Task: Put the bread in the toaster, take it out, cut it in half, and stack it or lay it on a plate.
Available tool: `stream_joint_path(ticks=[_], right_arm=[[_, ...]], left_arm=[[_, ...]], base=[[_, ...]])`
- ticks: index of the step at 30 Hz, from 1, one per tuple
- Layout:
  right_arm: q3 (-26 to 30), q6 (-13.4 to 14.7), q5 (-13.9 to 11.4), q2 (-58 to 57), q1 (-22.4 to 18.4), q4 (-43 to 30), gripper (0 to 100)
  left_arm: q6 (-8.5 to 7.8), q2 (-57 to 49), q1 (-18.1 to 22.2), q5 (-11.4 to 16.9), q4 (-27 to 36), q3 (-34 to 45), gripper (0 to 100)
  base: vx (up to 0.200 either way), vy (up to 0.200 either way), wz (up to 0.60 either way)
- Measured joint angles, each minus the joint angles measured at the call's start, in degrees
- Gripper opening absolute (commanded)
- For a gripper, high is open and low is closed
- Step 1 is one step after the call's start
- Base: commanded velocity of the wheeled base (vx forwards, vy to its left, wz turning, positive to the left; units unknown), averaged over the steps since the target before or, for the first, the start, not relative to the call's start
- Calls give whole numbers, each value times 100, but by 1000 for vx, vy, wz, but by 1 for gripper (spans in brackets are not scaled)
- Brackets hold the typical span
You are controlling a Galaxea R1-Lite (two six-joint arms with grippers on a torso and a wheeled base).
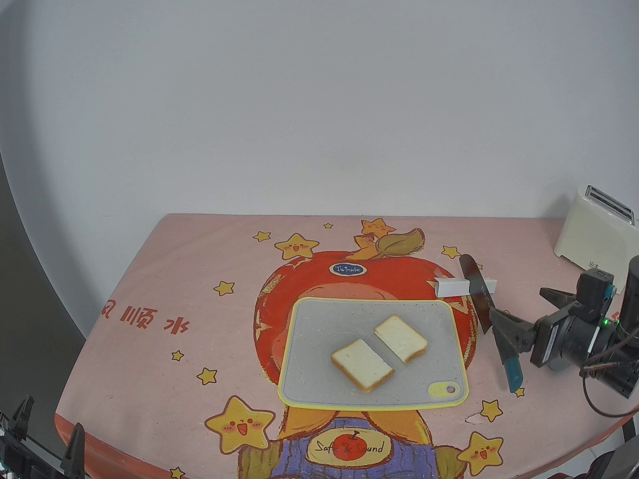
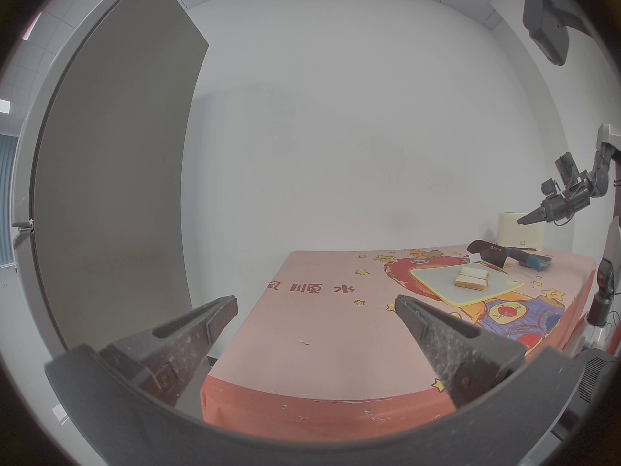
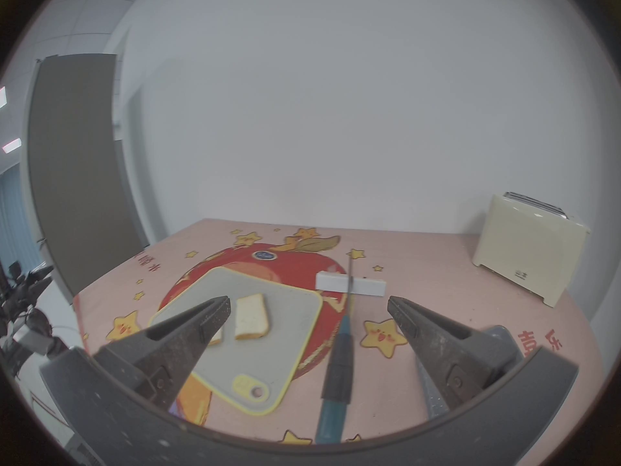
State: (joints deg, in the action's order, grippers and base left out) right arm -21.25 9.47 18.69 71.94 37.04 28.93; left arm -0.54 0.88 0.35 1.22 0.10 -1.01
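Two bread halves (image 1: 363, 364) (image 1: 401, 338) lie side by side on the grey, yellow-rimmed cutting board (image 1: 313, 327). A knife (image 1: 494, 324) with a dark blade and teal handle lies to the board's right, its blade propped on a white rest (image 1: 456, 287). My right gripper (image 1: 527, 311) hovers open above the knife handle, holding nothing. From the right wrist, the knife (image 3: 339, 360) lies below the open gripper (image 3: 309, 312), with both bread halves (image 3: 251, 316) on the board (image 3: 272, 351). My left gripper (image 1: 46, 427) stands open off the table's front left corner, away from the bread (image 2: 472, 278).
A cream toaster (image 1: 599, 234) stands at the table's back right corner, also seen as the toaster (image 3: 530, 244) from the right wrist. A pink cartoon cloth (image 1: 186, 287) covers the table, bare on its left half. A white wall rises right behind the table.
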Motion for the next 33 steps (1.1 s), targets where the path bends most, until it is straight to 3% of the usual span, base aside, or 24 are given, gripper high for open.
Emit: stream_joint_path(ticks=[3, 10, 12, 33], right_arm=[[69, -66, -104, -127, 218, 9, 100], [268, -133, -1011, -428, 712, 46, 100], [328, -165, -1154, -501, 783, 55, 100], [276, -669, -1128, -700, 803, 44, 100]], left_arm=[[2, 0, -5, 0, 0, 0, 100], [2, 5, -5, 1, 0, 0, 100], [0, 5, -5, 1, 0, 0, 100], [0, 5, -5, 1, 0, 0, 100]], base=[[0, 0, 0], [0, 0, 0], [0, 0, 0], [0, 0, 0]])
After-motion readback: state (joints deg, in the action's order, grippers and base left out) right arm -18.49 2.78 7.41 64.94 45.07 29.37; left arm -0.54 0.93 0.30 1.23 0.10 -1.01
